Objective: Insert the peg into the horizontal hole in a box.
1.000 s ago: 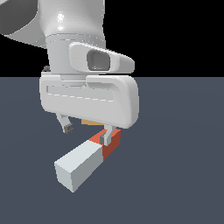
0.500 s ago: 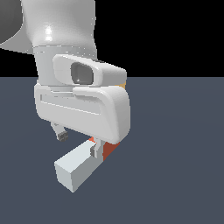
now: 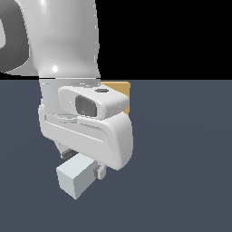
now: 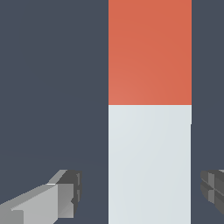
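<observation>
The peg (image 4: 149,131) lies on the dark floor, one half red-orange (image 4: 149,52) and the other pale grey-white. In the exterior view only its pale end (image 3: 74,179) shows below the hand. My gripper (image 3: 83,164) is open and straddles the pale part of the peg, which lies between the jaws in the wrist view (image 4: 140,192). There is a gap between each finger (image 4: 61,199) and the peg. A corner of the tan box (image 3: 120,94) shows behind the arm. Its hole is hidden.
The arm's white body (image 3: 59,41) fills the upper part of the exterior view's left and hides most of the box. Dark grey floor (image 3: 186,158) surrounds the peg.
The hand has dropped lower and shifted along the peg from the red-white border onto the pale part. The red end is now hidden in the exterior view, and the box corner has come into sight.
</observation>
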Tool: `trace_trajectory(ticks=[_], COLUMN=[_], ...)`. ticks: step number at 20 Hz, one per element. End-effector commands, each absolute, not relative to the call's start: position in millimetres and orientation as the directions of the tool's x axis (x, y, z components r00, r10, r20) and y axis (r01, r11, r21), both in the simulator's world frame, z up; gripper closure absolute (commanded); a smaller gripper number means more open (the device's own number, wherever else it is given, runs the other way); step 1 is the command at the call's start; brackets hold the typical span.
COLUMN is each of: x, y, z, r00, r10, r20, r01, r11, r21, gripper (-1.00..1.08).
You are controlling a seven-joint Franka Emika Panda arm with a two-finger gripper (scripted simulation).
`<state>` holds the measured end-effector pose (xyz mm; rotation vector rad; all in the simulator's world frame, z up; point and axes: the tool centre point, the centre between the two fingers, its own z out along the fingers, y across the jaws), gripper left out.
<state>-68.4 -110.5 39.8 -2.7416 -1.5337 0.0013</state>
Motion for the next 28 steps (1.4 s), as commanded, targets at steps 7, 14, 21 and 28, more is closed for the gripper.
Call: trace_trajectory(ticks=[7, 14, 21, 28], x=[-67.9, -67.9, -64.8, -48.0], y=[-110.5, -110.5, -107.5, -84.5], z=[22.6, 22.6, 25.0, 37.3], r00=[0.524, 0.524, 0.504, 0.370], r10=[0.851, 0.851, 0.863, 0.929], r20=[0.000, 0.000, 0.000, -0.001], r01=[0.851, 0.851, 0.863, 0.929], r11=[-0.524, -0.524, -0.504, -0.370], r21=[0.000, 0.000, 0.001, 0.001], gripper=[1.08, 1.08, 1.08, 1.08])
